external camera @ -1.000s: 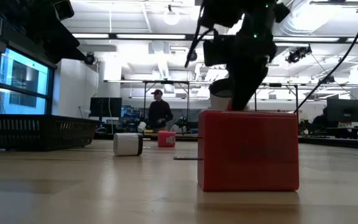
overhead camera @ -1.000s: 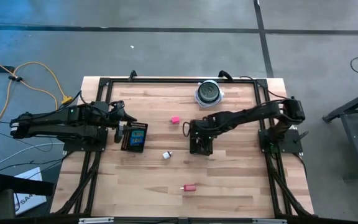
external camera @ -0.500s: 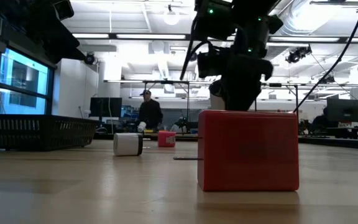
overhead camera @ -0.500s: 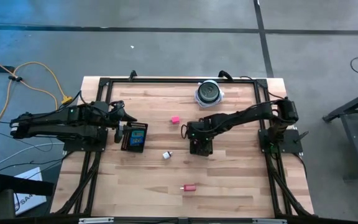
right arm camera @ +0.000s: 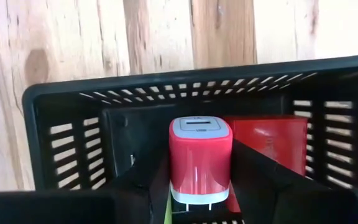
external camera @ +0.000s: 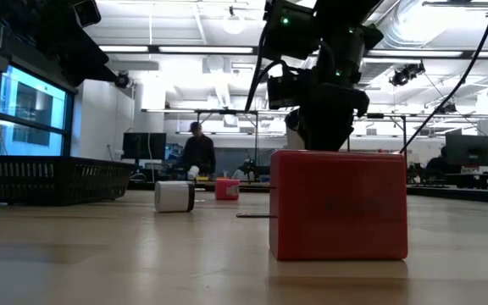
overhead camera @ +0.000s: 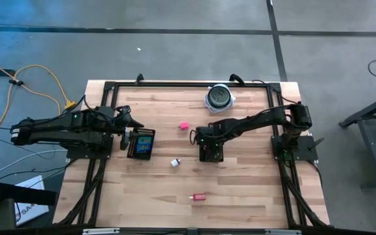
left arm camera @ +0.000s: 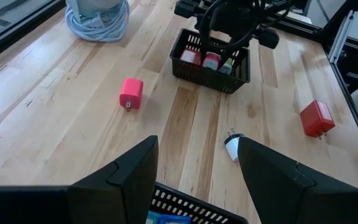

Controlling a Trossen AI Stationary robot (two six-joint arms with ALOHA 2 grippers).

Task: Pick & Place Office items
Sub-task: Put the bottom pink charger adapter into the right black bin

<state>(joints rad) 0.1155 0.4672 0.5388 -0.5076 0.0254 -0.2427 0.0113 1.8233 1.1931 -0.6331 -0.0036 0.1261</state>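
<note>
A: What sits nearest the low camera?
B: A red plug block (external camera: pixel 338 204) on the table (overhead camera: pixel 240 189); farther back lie a white plug (external camera: pixel 174 196) and a pink one (external camera: pixel 227 188).
A: And the right gripper (right arm camera: pixel 201 180)?
B: Down inside the small black tray (right arm camera: pixel 67 118), fingers narrow around a red charger (right arm camera: pixel 200 158), beside another red piece (right arm camera: pixel 272 140).
A: The left gripper (left arm camera: pixel 197 168)?
B: Half spread, empty, above the other tray (overhead camera: pixel 140 143).

Wooden table (overhead camera: pixel 240 189) bears two trays (overhead camera: pixel 210 152), three chargers (overhead camera: pixel 199 196), disc (overhead camera: pixel 219 98)
</note>
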